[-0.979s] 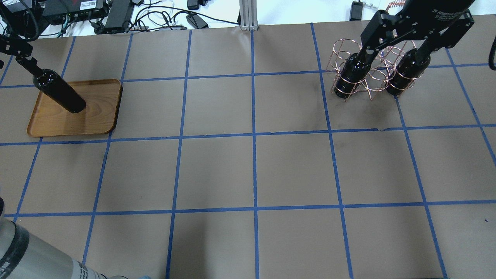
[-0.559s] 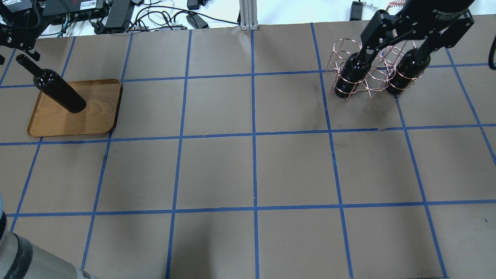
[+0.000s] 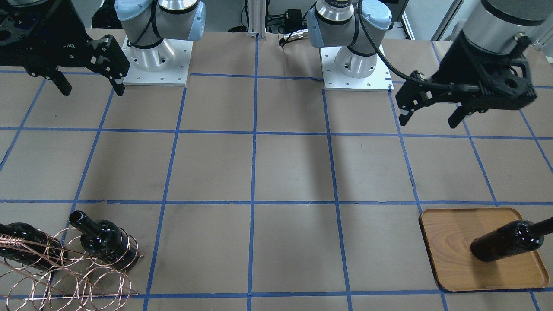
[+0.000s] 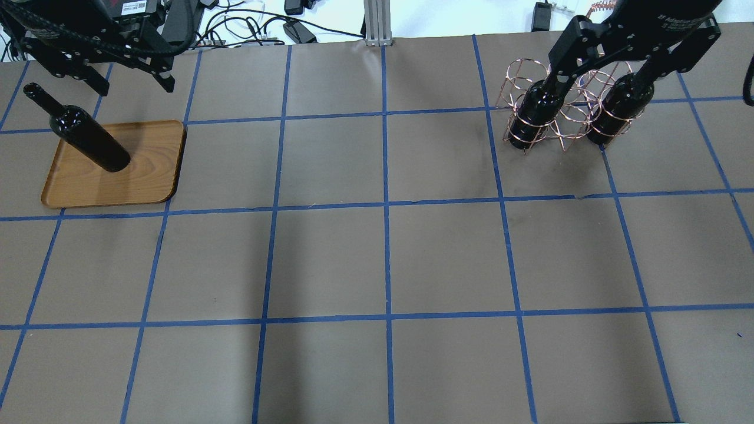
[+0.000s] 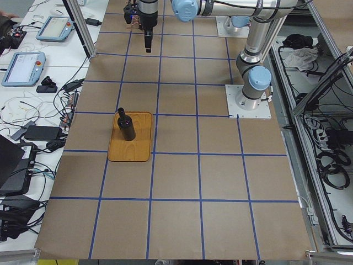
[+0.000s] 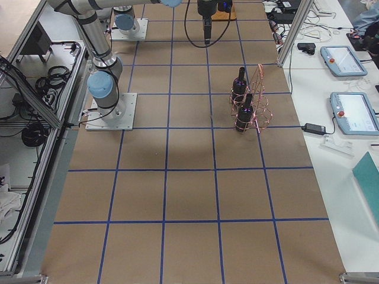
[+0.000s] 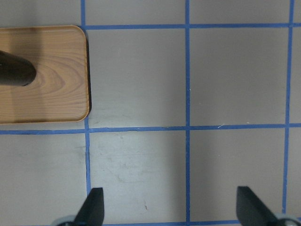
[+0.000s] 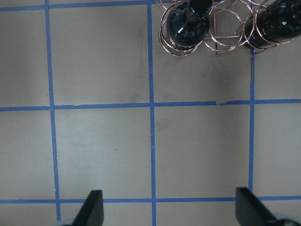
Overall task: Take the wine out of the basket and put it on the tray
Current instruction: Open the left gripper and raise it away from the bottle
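One black wine bottle point(image 4: 88, 136) stands upright on the wooden tray point(image 4: 135, 176) at the table's left; it also shows in the front view point(image 3: 505, 241) and the left wrist view point(image 7: 14, 70). My left gripper point(image 4: 135, 87) is open and empty, raised above the table and clear of that bottle; the front view point(image 3: 428, 122) shows it too. Two more bottles point(image 4: 533, 115) point(image 4: 618, 112) stand in the copper wire basket point(image 4: 568, 126) at the far right. My right gripper point(image 4: 598, 82) hangs open and empty above the bare table on the near side of the basket, also seen in the front view point(image 3: 91, 90).
Brown paper with a blue tape grid covers the table point(image 4: 383, 259). Cables and power bricks point(image 4: 235, 26) lie beyond the far edge. A metal post point(image 4: 377, 23) stands at the far middle.
My left gripper has risen and moved right, away from the bottle. The bottle stays standing on the tray. The right arm has not moved.
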### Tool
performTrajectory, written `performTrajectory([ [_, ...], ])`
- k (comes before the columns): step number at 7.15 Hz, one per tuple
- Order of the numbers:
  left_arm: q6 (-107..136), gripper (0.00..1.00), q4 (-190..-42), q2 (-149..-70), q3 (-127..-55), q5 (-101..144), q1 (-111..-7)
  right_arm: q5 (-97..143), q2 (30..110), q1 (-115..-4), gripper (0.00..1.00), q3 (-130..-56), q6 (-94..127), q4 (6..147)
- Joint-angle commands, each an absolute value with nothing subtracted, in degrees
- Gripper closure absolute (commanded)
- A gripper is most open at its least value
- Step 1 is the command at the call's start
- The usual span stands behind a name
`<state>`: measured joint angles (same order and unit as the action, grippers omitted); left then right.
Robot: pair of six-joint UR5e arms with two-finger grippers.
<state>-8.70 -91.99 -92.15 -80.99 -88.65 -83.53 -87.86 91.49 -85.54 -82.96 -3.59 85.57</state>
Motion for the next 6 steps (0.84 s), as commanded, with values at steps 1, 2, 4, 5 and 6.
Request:
performTrajectory([
  [1, -6.3, 0.00, -92.1, -88.5, -85.1, -89.2, -88.4, -87.8, 91.7, -86.6, 0.00, -83.3, -2.9, 86.0],
  [2, -4.7, 0.00, -92.1, -87.6, -85.9, -89.3, -88.5, -89.5, 91.6, -88.4, 0.00, -83.3, -2.6, 86.2],
  [4, -4.7, 0.00, -92.3, -86.9, -86.1, -89.4, -88.5, -90.5, 91.2, -89.6, 0.00, -83.4, -2.8, 86.4],
  [5, -4.7, 0.00, -92.3, -87.0, -86.2, -89.4, -88.4, -90.4, 91.0, -89.6, 0.00, -83.5, -2.6, 88.7],
  [6, -4.7, 0.00, -92.3, -87.0, -86.2, -89.4, -88.2, -90.4, 90.9, -89.6, 0.00, -83.5, -2.6, 89.0],
])
